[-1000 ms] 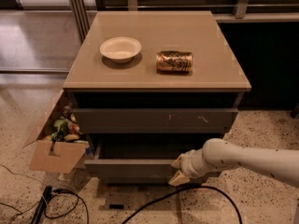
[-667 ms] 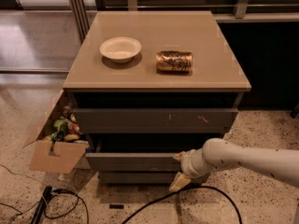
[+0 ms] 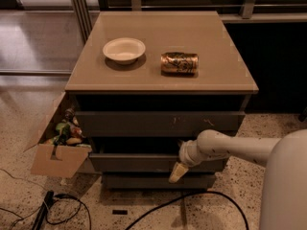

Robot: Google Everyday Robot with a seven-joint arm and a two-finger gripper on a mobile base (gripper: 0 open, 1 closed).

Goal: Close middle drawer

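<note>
The middle drawer (image 3: pixel 134 163) is a wide plain grey front on the cabinet, below the taller scuffed front (image 3: pixel 158 123) and above the narrower set-back front (image 3: pixel 144 180). It stands out only a little, with a dark gap above it. My gripper (image 3: pixel 176 172) reaches in from the right on a white arm (image 3: pixel 230 147). Its cream tip lies against the drawer's front, right of the middle, at the lower edge.
A white bowl (image 3: pixel 124 50) and a gold can (image 3: pixel 179 62) lying on its side sit on the cabinet top (image 3: pixel 216 42). An open cardboard box (image 3: pixel 56 150) of items leans at the cabinet's left. Black cables (image 3: pixel 158 207) run across the speckled floor.
The middle drawer has slid part way back into the cabinet, and it still stands out a little. My gripper has moved with it, toward the cabinet.
</note>
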